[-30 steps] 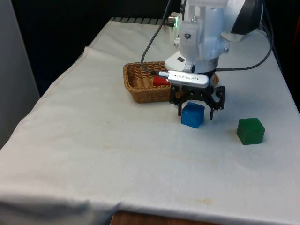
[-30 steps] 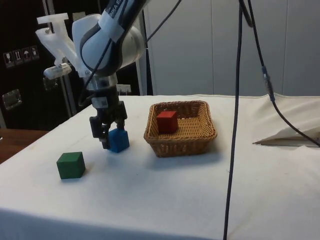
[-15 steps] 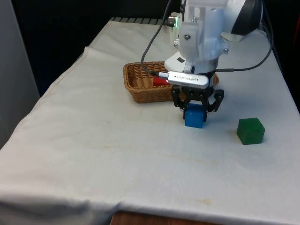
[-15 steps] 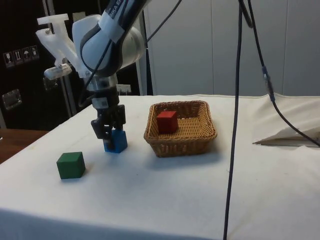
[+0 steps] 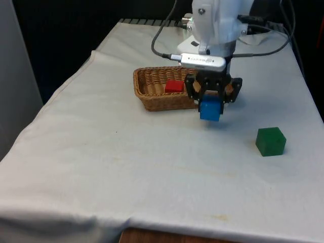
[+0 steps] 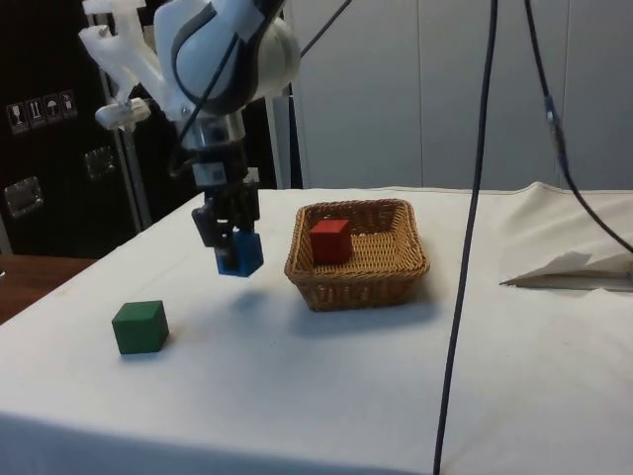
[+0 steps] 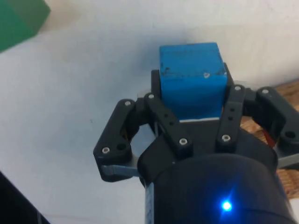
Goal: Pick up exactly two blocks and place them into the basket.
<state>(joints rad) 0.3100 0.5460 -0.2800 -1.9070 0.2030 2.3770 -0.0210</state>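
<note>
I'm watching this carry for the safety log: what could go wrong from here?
The gripper holds the blue block low above the cloth, beside the basket. Carried across at this height, the block may hit the rim and slip or push the basket. It might also land on the red block and bounce out.

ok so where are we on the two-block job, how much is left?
Done: one red block lies in the basket. In hand: the tool is shut on the blue block, held clear of the cloth just beside the basket, a shadow under it in the side view. Left: carry it over the rim and let go. The green block sits on the table and isn't needed.
</note>
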